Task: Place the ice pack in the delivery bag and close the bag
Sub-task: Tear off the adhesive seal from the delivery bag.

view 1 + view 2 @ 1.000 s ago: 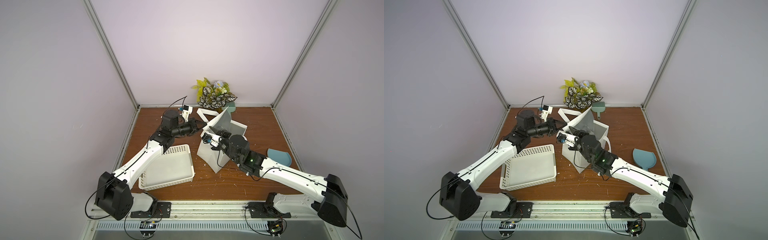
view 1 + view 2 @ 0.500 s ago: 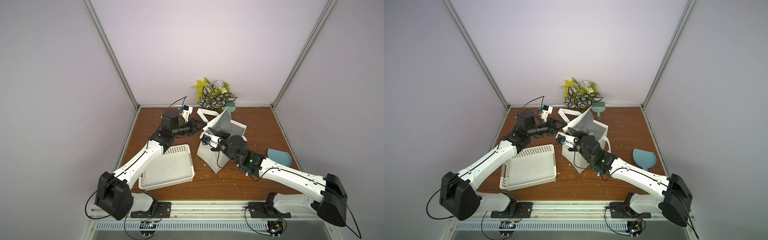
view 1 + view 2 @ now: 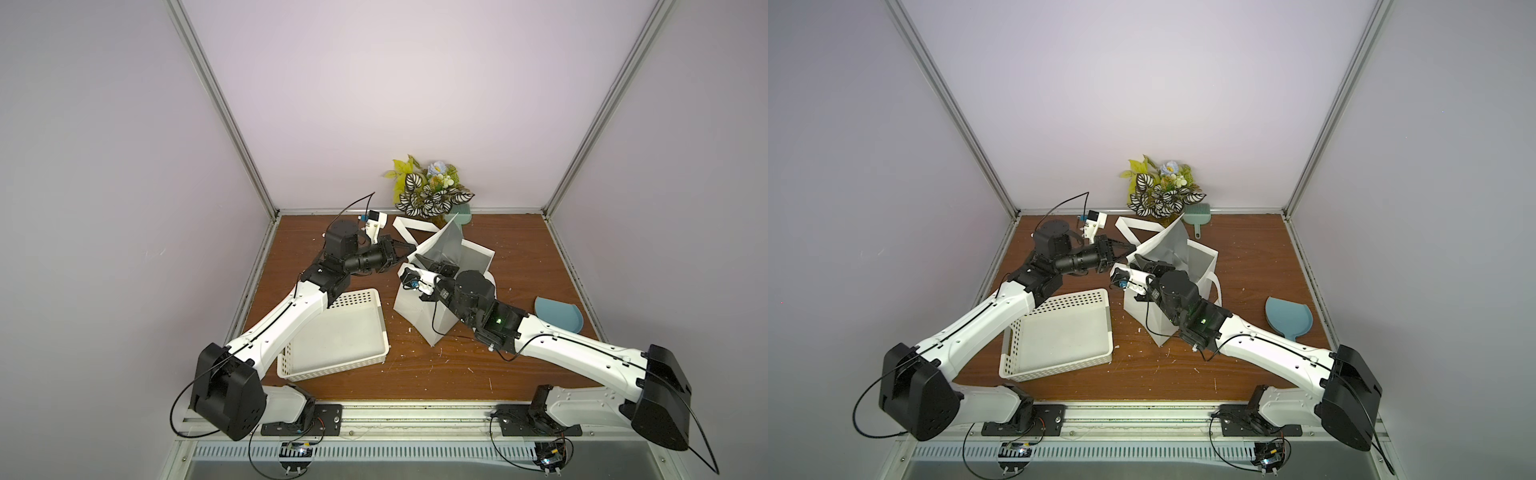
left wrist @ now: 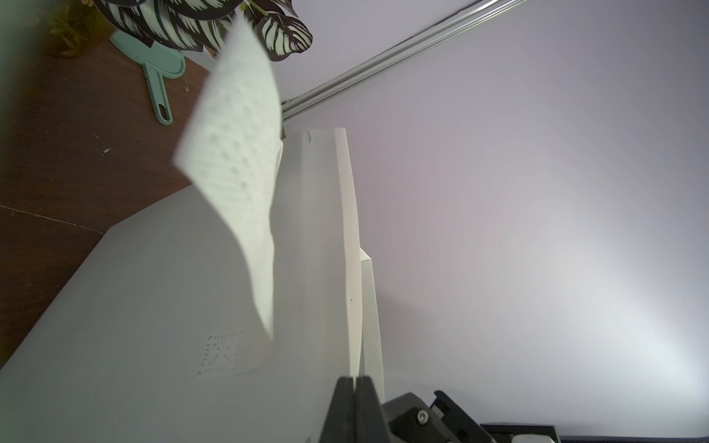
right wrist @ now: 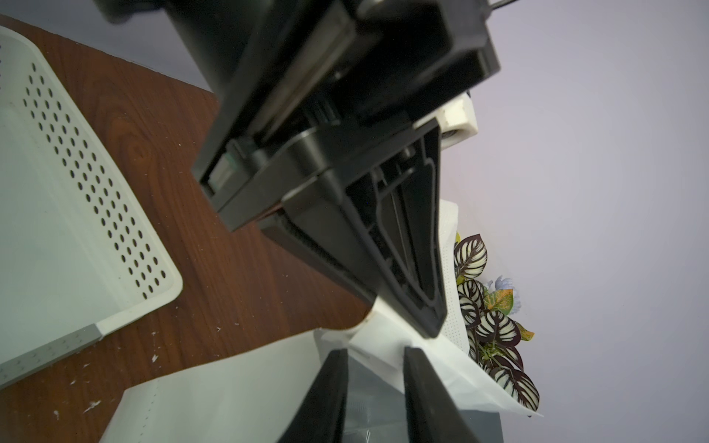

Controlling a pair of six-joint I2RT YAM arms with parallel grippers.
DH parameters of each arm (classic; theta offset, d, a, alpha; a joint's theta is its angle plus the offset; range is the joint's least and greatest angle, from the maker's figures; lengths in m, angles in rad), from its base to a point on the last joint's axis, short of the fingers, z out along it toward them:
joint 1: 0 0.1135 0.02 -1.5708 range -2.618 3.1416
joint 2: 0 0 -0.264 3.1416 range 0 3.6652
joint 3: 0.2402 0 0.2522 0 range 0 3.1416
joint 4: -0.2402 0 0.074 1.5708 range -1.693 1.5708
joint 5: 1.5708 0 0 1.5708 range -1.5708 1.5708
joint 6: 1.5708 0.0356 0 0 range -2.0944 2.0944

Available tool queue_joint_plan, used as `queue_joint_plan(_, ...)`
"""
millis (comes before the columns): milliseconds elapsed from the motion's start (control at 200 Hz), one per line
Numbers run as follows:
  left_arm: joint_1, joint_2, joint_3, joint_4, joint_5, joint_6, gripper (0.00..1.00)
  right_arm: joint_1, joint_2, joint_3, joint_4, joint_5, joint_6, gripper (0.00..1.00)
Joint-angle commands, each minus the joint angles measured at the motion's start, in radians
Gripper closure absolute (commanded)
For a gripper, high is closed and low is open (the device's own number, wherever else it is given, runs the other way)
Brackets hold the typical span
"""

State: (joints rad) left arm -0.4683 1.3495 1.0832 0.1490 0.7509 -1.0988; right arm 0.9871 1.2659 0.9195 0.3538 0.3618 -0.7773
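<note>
Two containers are set side by side on the wooden table (image 3: 519, 257): the larger, a white perforated basket (image 3: 340, 332), shows only its bare floor, while the delivery bag (image 3: 415, 316) beside it, near the table's middle, is stood upright — boxy and white outside, silver foil lining (image 3: 449, 249) inside, a wide strap handle (image 3: 409, 226) looped behind. Its raised flap edge is pinched between the closed fingers of the left gripper (image 4: 355, 379), and the right gripper (image 5: 374, 351) is positioned at the bag's mouth, jaws parted a little with nothing seen between the tips; the bag's contents are hidden, so the ice pack cannot be made out.
</note>
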Motion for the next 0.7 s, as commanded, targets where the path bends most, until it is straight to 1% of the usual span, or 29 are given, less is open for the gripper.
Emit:
queue_joint_plan(0,-0.015,0.007,-0.013,0.037,0.002,-0.007,1.00,0.005,0.005,0.032,0.042,0.003,-0.006,0.69)
queue_joint_plan(75,-0.016,0.009,-0.011,0.036,-0.001,-0.004,1.00,0.005,0.007,0.032,0.049,0.002,-0.005,0.73)
queue_joint_plan(235,-0.016,0.014,-0.008,0.031,0.001,0.000,1.00,0.006,0.009,0.036,0.053,-0.006,0.000,0.76)
queue_joint_plan(310,-0.016,0.016,-0.006,0.031,0.001,0.002,1.00,0.006,0.007,0.035,0.054,-0.005,-0.003,0.84)
queue_joint_plan(415,-0.015,0.020,-0.002,0.029,0.000,0.004,1.00,0.007,0.001,0.029,0.055,-0.009,-0.003,0.89)
queue_joint_plan(555,-0.016,0.024,0.001,0.025,0.001,0.006,1.00,0.006,-0.006,0.027,0.059,-0.013,0.003,0.90)
queue_joint_plan(631,-0.016,0.024,0.002,0.023,0.001,0.009,1.00,0.007,-0.013,0.025,0.059,-0.014,0.006,0.93)
queue_joint_plan(696,-0.015,0.025,0.007,0.016,0.001,0.012,1.00,0.006,-0.018,0.021,0.060,-0.012,0.010,1.00)
